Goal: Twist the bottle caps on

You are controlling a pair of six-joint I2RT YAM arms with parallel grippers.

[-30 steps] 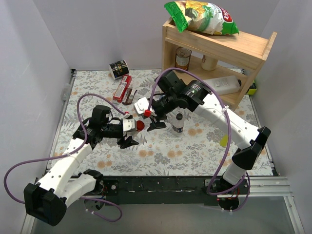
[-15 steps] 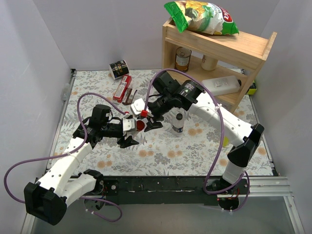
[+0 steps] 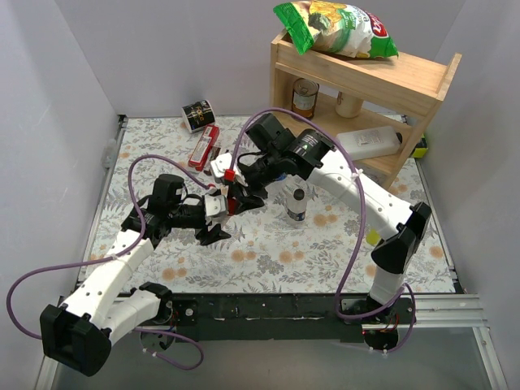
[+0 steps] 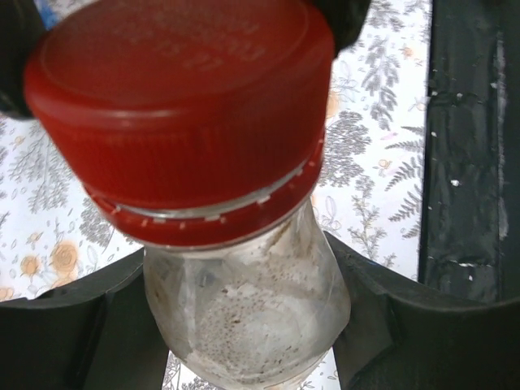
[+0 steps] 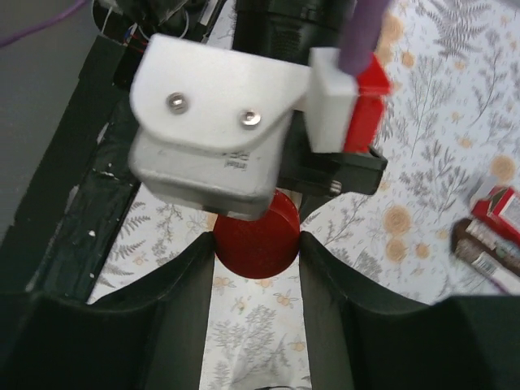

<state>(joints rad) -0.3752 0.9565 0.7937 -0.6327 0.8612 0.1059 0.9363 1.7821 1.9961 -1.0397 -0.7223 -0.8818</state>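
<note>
My left gripper (image 3: pixel 216 214) is shut on the body of a small clear bottle (image 4: pixel 244 317) and holds it tilted above the table. A red cap (image 4: pixel 179 106) sits on the bottle's mouth. My right gripper (image 3: pixel 237 197) is closed on this red cap (image 5: pixel 258 242), with both black fingers (image 5: pixel 183 292) touching its sides. The bottle's label is hidden. A second clear bottle (image 3: pixel 297 203) with a black cap stands upright on the mat just right of the grippers. The blue cap is partly hidden behind the right gripper.
A wooden shelf (image 3: pixel 422 81) stands at the back right with a chip bag (image 3: pixel 337 28) on top, a can (image 3: pixel 305 97) and a lying white jug (image 3: pixel 370 142). Snack bars (image 3: pixel 205 146) and a dark tin (image 3: pixel 197 114) lie at the back. A yellow squeeze bottle (image 3: pixel 372 236) shows behind the right arm.
My right gripper has moved left to the left gripper and now encloses the red cap on the held bottle. The left arm has stayed still.
</note>
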